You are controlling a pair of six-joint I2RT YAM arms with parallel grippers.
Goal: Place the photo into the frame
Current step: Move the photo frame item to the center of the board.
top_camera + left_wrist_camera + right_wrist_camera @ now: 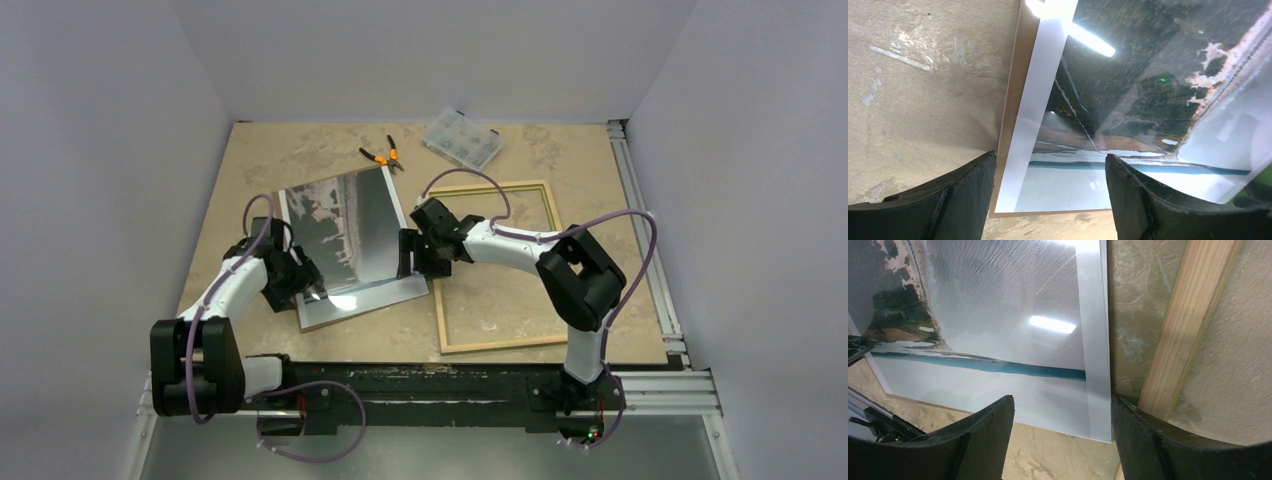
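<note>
The photo [350, 235], a glossy dark-and-white print with a white border, lies face up at the table's middle left. In the left wrist view the photo [1128, 90] rests on a brown backing sheet [1010, 100]. The frame [545, 190] lies to its right, pale wood side up. My left gripper [305, 285] stands open over the photo's near left corner, fingers [963, 195] straddling the white border. My right gripper [415, 255] is open over the near right corner [1098, 425], between the photo [1013, 305] and the frame's wooden rail [1188, 325]. Nothing is gripped.
Orange-handled pliers [381, 154] and a clear plastic parts box [462, 138] lie at the back of the table. An aluminium rail [640, 220] runs along the right edge. Walls close in on the left, back and right.
</note>
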